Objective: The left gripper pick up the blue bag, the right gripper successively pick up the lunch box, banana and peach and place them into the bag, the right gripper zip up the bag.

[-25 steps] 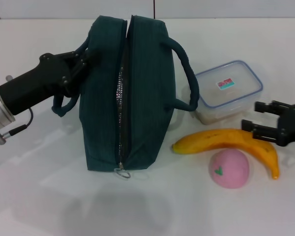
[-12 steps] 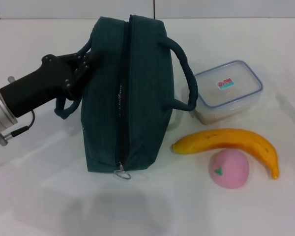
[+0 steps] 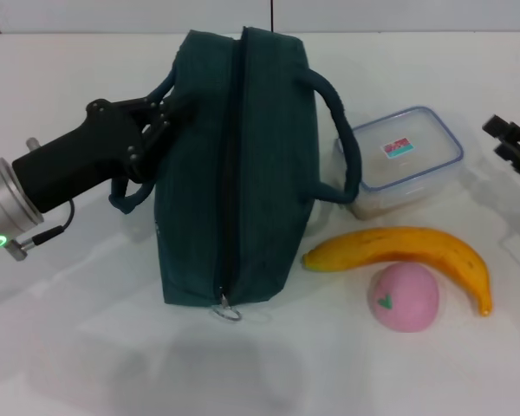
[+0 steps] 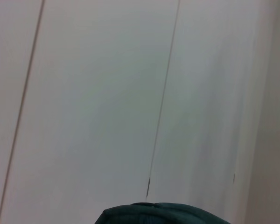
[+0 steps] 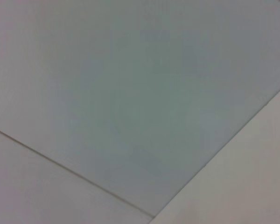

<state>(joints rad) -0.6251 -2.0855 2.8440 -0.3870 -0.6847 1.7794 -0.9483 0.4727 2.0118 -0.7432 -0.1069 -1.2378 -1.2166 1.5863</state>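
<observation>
We see the left gripper (image 3: 160,117) closed on the left handle of the blue bag (image 3: 234,173), which stands upright on the white table (image 3: 87,347) with its zipper shut. The right gripper (image 3: 513,143) shows only at the far right edge; we cannot tell whether it is open. The lunch box (image 3: 403,160) sits right of the bag, the banana (image 3: 399,251) nearer, the peach (image 3: 403,297) nearest, touching the banana.
</observation>
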